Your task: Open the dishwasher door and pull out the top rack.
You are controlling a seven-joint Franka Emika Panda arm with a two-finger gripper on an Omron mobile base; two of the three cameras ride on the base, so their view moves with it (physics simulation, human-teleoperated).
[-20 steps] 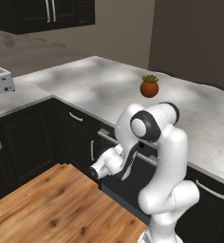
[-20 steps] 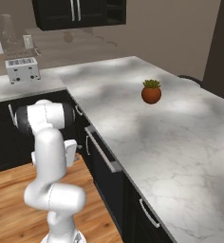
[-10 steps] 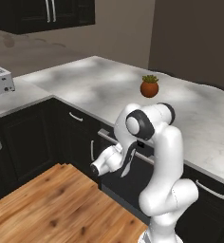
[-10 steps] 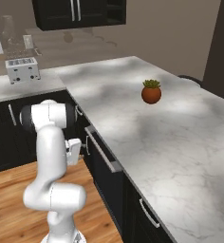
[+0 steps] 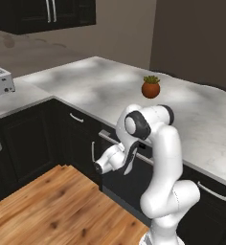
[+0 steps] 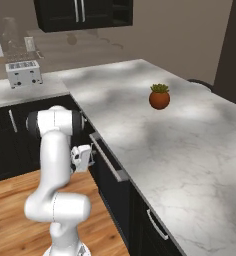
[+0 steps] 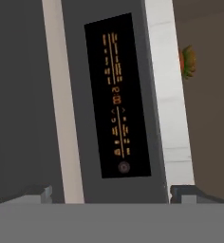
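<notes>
Fingertips (image 7: 38, 192) spread wide, released, gripping nothing, one at each side of the door's grey top strip. Gripper (image 7: 111, 192) close against the dishwasher door (image 5: 122, 179), facing its long silver handle (image 7: 61, 99) and a black control panel (image 7: 117, 95) with orange marks (upright in the hand view, which is rolled). Door under the marble counter (image 6: 155, 145), shut, handle (image 6: 106, 157) along its top. Potted plant (image 5: 151, 87) far on the counter, well apart. Toaster (image 6: 23, 73) far left. Wood floor (image 5: 52, 206) below.
</notes>
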